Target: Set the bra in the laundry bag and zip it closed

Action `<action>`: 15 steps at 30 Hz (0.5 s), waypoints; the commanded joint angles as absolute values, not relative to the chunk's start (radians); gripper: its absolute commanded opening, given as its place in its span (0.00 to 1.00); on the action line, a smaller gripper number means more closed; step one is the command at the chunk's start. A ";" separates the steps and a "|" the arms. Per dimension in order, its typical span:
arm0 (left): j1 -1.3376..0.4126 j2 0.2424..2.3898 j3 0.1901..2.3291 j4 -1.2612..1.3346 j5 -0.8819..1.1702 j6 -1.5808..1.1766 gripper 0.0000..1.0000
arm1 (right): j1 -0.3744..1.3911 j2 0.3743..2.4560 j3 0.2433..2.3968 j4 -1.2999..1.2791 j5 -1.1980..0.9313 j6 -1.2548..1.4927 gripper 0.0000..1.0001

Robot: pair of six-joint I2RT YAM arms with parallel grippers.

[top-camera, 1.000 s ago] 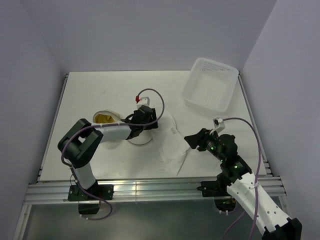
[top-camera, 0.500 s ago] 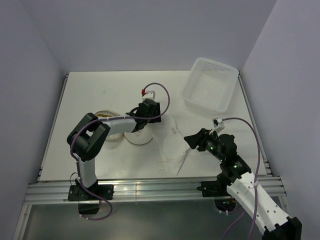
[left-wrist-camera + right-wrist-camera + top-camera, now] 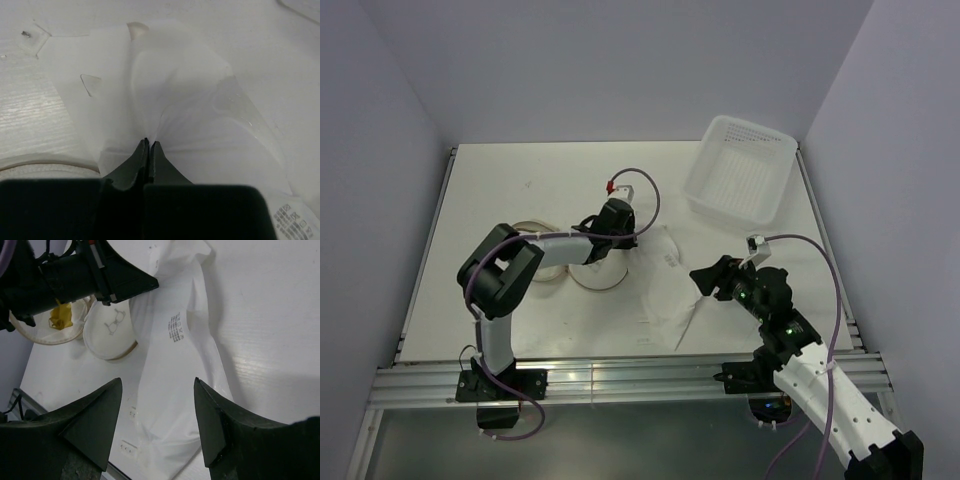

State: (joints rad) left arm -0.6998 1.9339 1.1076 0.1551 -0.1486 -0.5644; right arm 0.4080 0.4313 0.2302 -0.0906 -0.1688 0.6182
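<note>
white plastic film (image 3: 200, 115), one sheet, sits pinched in the left pincer (image 3: 148, 145) beside one laundry bag (image 3: 111, 330); right pincer (image 3: 157, 382) spread.

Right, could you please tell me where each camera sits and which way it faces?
Top external: above, behind the bases, looking down on the table; left arm and right arm show.
Left wrist: on the left hand, looking along its shut fingers pinching the white wrapper.
Right wrist: on the right hand, fingers open, looking down at the wrapper and laundry bag.
Shared: all show the wrapper.
</note>
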 commanded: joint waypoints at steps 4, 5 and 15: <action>-0.707 1.728 1.071 0.241 -0.039 -0.554 0.00 | 0.414 0.511 0.307 0.055 -0.213 0.560 0.72; -0.709 1.680 1.072 0.236 -0.026 -0.546 0.00 | 0.414 0.528 0.317 0.063 -0.230 0.554 0.75; -0.745 1.392 1.129 0.031 0.162 -0.509 0.00 | 0.414 0.574 0.546 0.092 -0.423 0.334 0.87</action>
